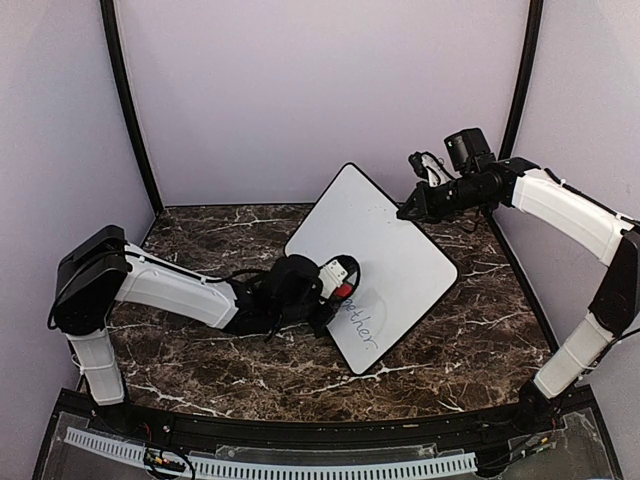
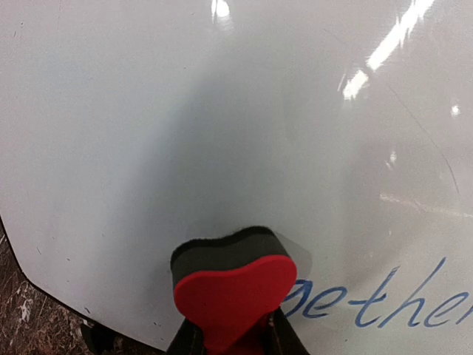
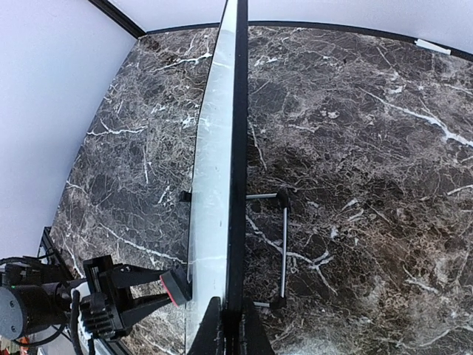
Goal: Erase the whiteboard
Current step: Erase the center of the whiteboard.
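The whiteboard (image 1: 385,245) stands tilted on the marble table, and blue handwriting (image 1: 357,326) remains near its lower corner. My left gripper (image 1: 335,283) is shut on a red heart-shaped eraser (image 1: 345,291), whose dark felt is pressed against the board. In the left wrist view the eraser (image 2: 233,285) sits just left of the handwriting (image 2: 384,303) on the whiteboard (image 2: 185,111). My right gripper (image 1: 408,212) is shut on the board's upper edge. From the right wrist, that gripper (image 3: 230,325) pinches the whiteboard (image 3: 211,185) seen edge-on, with the eraser (image 3: 177,286) touching its face.
A thin metal wire stand (image 3: 283,248) props the board from behind. The dark marble table (image 1: 470,330) is enclosed by pale walls with black corner posts (image 1: 125,100). A black rail (image 1: 300,440) runs along the near edge.
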Controlling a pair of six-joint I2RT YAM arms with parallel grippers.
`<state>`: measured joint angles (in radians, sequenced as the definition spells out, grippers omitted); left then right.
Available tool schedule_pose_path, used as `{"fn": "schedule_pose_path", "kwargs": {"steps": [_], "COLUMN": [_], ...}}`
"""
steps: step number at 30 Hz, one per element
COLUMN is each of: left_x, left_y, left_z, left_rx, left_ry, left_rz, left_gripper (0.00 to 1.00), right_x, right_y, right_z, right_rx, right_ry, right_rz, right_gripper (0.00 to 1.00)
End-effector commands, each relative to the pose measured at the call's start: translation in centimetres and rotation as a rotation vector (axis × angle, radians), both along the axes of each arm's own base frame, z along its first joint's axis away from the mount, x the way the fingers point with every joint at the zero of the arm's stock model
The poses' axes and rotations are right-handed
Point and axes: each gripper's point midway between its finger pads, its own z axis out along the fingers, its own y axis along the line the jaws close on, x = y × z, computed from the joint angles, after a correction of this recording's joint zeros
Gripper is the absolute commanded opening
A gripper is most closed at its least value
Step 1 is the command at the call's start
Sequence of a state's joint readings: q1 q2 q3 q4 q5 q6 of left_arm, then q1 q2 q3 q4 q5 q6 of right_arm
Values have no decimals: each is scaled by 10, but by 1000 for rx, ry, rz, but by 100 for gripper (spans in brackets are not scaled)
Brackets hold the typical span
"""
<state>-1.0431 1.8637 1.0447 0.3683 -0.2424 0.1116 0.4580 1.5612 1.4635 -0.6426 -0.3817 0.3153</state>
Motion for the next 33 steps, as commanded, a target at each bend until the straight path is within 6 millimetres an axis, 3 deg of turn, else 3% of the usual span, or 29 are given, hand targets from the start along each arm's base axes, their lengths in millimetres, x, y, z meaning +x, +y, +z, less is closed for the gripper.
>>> {"fn": "schedule_pose_path", "kwargs": {"steps": [1, 4, 7, 11, 15, 20, 29, 33], "left_x": [-56, -52, -31, 15, 36, 25, -19, -40], "left_y": [-36, -33, -20, 24, 58, 50, 23, 13], "left_z": [-23, -22, -28, -38, -50, -66, -52, -56], "left_rx": [-28, -18, 13, 74, 162, 142, 33, 38], "left_ry": [108, 84, 75, 81, 53, 88, 97, 125], "left_rz": [-232, -213, -134, 58, 148, 81, -100, -173], "left_gripper": [0, 0, 0, 0, 0, 0, 0, 0], "right_x": [-31, -31, -31, -32, -32, -32, -32, -28], "right_y": [30, 29, 28, 28, 28, 29, 28, 28], "right_z": [-8, -8, -7, -7, -6, -6, -7, -6], "right_rx": [25, 21, 20, 20, 22, 24, 22, 17], "right_ry": [21, 19, 16, 16, 14, 14, 15, 18], "right_rz": [195, 192, 191, 189, 190, 193, 190, 177], "right_gripper": [0, 0, 0, 0, 0, 0, 0, 0]}}
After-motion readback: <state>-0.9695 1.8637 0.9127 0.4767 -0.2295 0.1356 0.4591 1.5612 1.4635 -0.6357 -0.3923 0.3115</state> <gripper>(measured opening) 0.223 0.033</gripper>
